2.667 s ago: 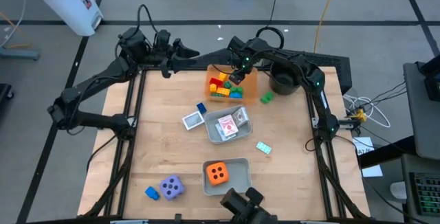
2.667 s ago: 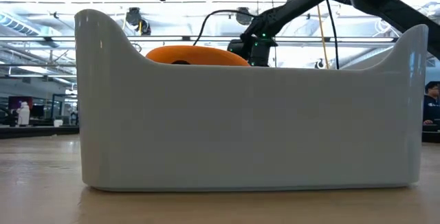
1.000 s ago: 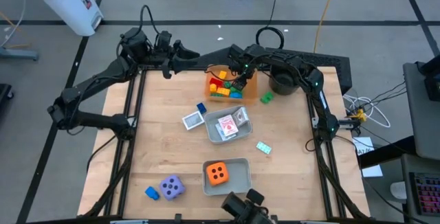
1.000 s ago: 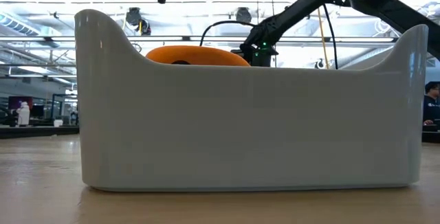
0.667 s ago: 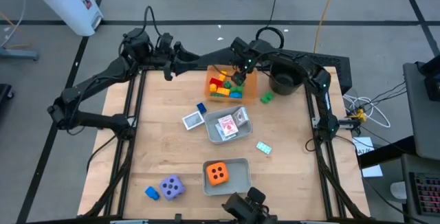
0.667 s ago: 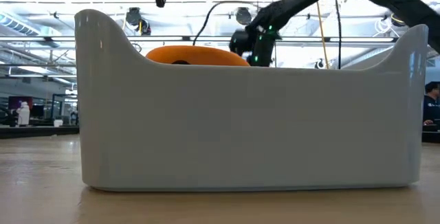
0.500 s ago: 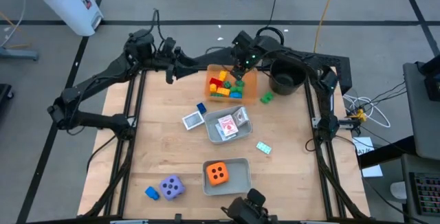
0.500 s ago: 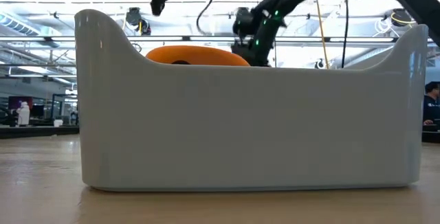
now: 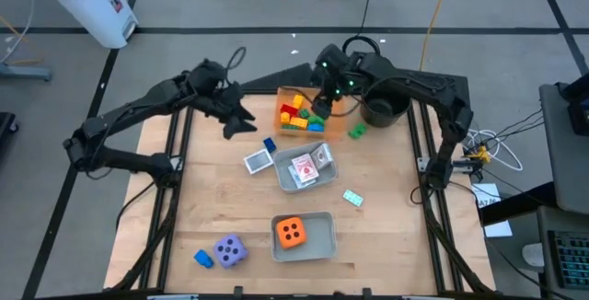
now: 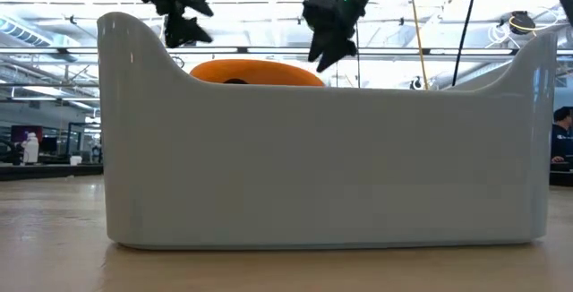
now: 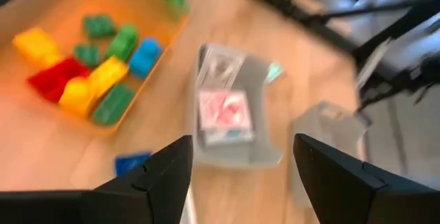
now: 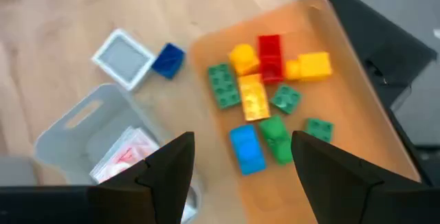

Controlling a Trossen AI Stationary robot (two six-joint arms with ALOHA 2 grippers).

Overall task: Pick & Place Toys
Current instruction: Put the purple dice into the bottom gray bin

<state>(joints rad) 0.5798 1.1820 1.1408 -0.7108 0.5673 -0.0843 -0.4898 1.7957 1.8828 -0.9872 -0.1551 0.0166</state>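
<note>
Near table edge: purple die (image 9: 229, 250) and a blue brick (image 9: 203, 259) by the near-left corner, touching or almost. Just right of them, near grey tray (image 9: 305, 235) w/ orange die (image 9: 292, 233) inside; in low view this tray's wall fills most of the pic, orange die top showing above its rim.

Mid table: second grey tray (image 9: 284, 167) holding pink cards (image 9: 303, 169) and another card (image 9: 321, 155) beside them. White card (image 9: 258, 161) flat on the wood just left of that tray, a second blue brick (image 9: 270, 144) just beyond it. Teal brick (image 9: 352, 198) alone right of that tray.

Far side: orange tray (image 9: 333, 115) near the far edge, w/ red, yellow, green and blue bricks (image 9: 296, 115) loose inside, some touching. Green brick (image 9: 357, 132) on the wood just right of the orange tray. Black pot (image 9: 380, 107) by the far-right corner.

Left gripper (image 9: 241, 124) in the air over the far-left part of table, left of orange tray; fingers wide apart in left wrist view, nothing between them.

Right gripper (image 9: 321, 109) above the orange tray's far-right part, over the bricks; fingers spread wide in right wrist view, holding nothing.
</note>
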